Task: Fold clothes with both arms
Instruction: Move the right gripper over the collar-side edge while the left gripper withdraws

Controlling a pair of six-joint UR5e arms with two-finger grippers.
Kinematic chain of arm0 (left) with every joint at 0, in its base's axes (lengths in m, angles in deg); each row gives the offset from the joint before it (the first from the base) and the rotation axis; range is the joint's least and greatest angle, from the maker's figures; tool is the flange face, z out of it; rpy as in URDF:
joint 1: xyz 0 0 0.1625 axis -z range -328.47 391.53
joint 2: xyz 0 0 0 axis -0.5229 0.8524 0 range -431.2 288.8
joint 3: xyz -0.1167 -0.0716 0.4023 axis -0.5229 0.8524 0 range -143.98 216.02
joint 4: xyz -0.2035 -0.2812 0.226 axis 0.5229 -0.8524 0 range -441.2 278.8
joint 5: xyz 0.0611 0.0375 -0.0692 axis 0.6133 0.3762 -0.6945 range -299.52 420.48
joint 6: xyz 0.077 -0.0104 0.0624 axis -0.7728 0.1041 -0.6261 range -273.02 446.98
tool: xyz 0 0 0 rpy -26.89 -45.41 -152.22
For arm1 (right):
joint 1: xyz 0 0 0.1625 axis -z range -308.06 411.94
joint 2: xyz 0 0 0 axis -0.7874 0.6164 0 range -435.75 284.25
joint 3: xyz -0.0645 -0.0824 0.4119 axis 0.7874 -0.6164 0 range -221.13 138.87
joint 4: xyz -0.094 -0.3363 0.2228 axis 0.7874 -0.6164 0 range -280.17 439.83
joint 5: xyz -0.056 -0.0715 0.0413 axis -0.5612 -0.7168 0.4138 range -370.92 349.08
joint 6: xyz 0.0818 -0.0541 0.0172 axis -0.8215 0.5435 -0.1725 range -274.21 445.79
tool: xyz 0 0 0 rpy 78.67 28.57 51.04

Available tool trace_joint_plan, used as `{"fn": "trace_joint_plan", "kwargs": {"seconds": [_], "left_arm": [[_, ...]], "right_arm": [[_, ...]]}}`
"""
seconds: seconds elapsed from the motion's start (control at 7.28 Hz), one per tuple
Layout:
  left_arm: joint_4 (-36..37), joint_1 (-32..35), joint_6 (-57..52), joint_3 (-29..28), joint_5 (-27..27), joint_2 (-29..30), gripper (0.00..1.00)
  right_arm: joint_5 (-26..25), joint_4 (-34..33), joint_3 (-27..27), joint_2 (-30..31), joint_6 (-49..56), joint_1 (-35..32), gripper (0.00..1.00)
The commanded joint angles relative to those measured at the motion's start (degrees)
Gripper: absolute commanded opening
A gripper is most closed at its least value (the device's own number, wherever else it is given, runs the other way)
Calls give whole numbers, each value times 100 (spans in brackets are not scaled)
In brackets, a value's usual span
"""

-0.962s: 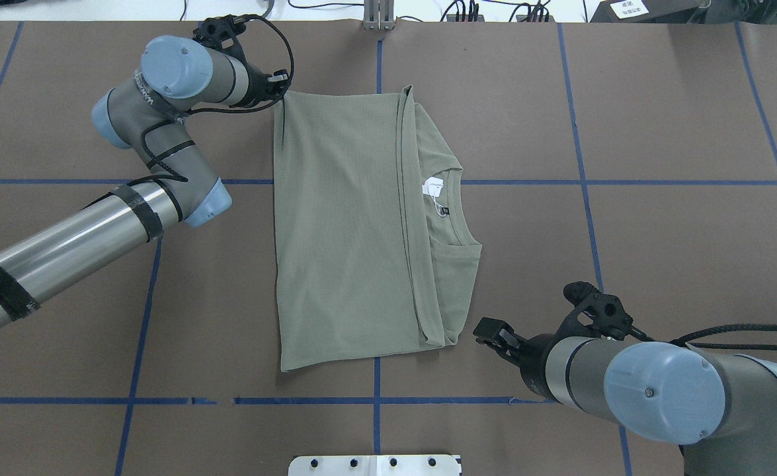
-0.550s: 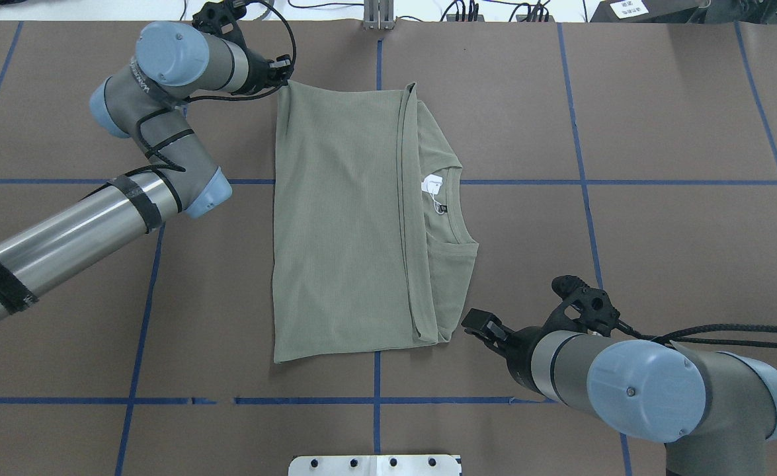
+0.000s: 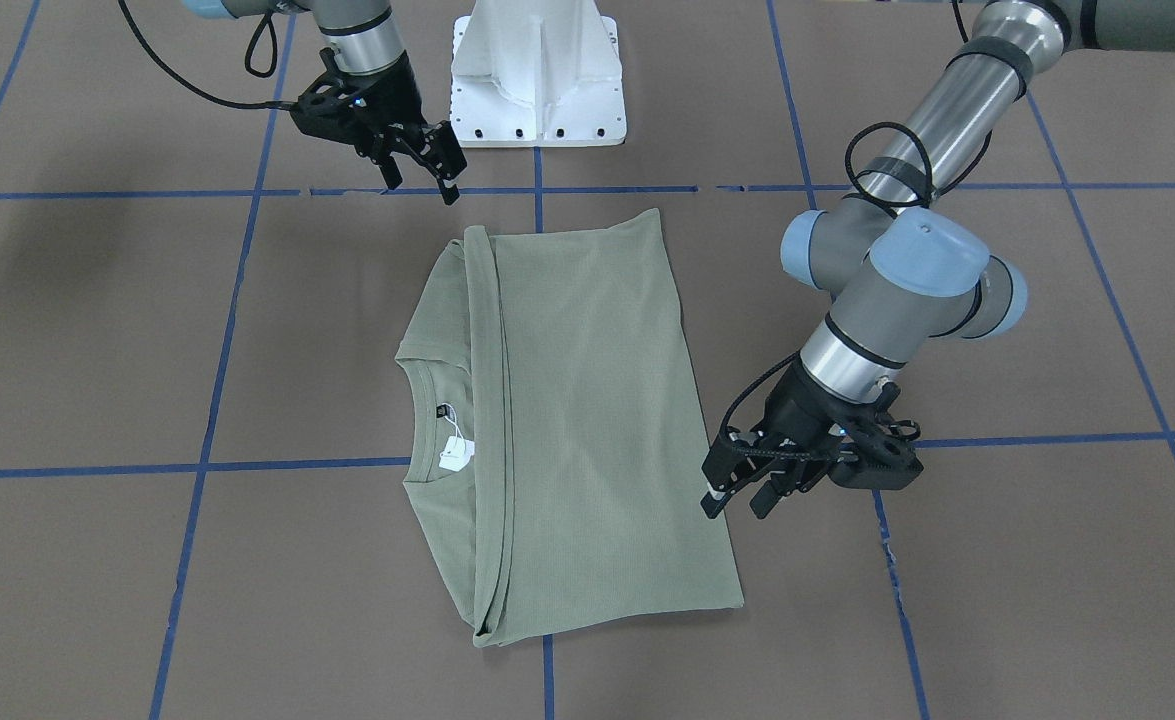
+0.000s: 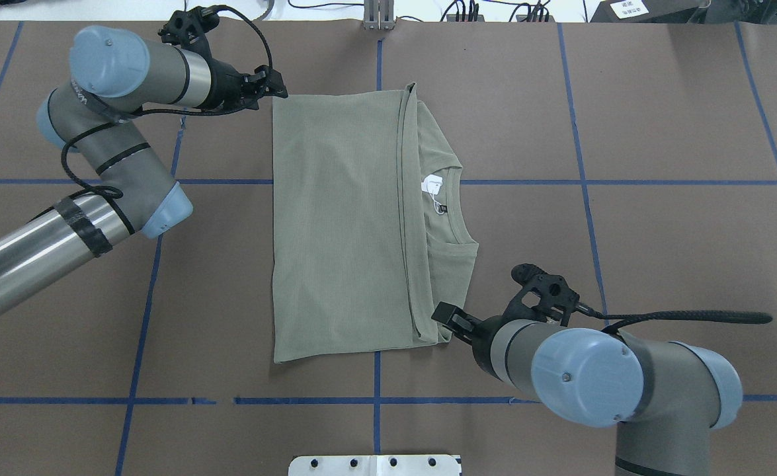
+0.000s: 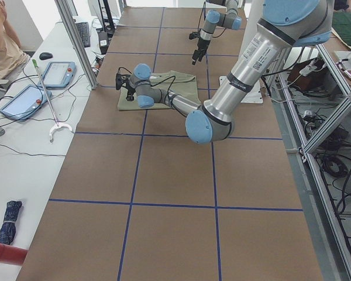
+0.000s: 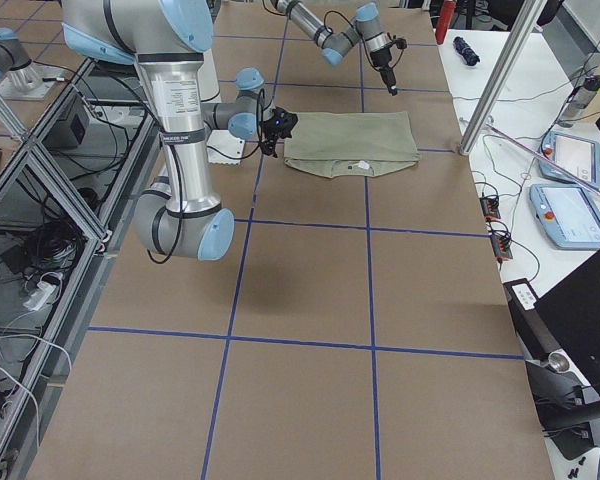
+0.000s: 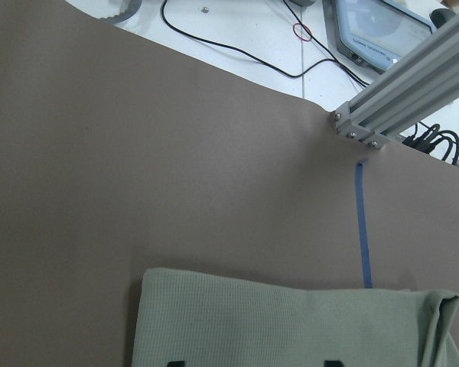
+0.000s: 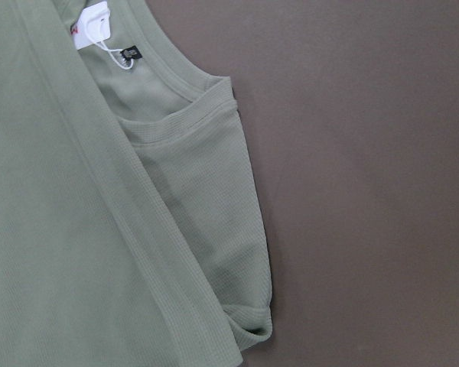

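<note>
at the shirt's corners, front view: shirt (image 3: pixel 587 420) lies flat and part folded, collar and tag showing. looks like the left gripper has just let go and backs away next. left gripper (image 3: pixel 735 503) just beside its long edge, wrist tilted down, fingers apart, empty. right gripper (image 3: pixel 419 183) near the opposite corner, raised, fingers wide, empty. overhead: grippers at diagonal corners. left wrist: fingertips (image 7: pixel 176 363) wide over the hem. right wrist: no fingers visible.
</note>
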Motion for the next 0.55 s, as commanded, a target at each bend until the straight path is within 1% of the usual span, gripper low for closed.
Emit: {"fn": "trace_joint_plan", "kwargs": {"seconds": [0.0,0.14,0.27,0.41], "left_arm": [[-3,61,6,984,-243,-808,68],[6,62,-2,1153,-252,-978,67],[6,62,6,1155,-321,-988,67],[6,62,6,1172,-331,-997,67]], "right_arm": [[342,-1393,-354,-880,1910,-3,100],[362,-1591,-468,-945,2802,-3,100],[379,-1611,-635,-1059,3420,-38,100],[597,-1619,-932,-1295,4078,-143,100]]}}
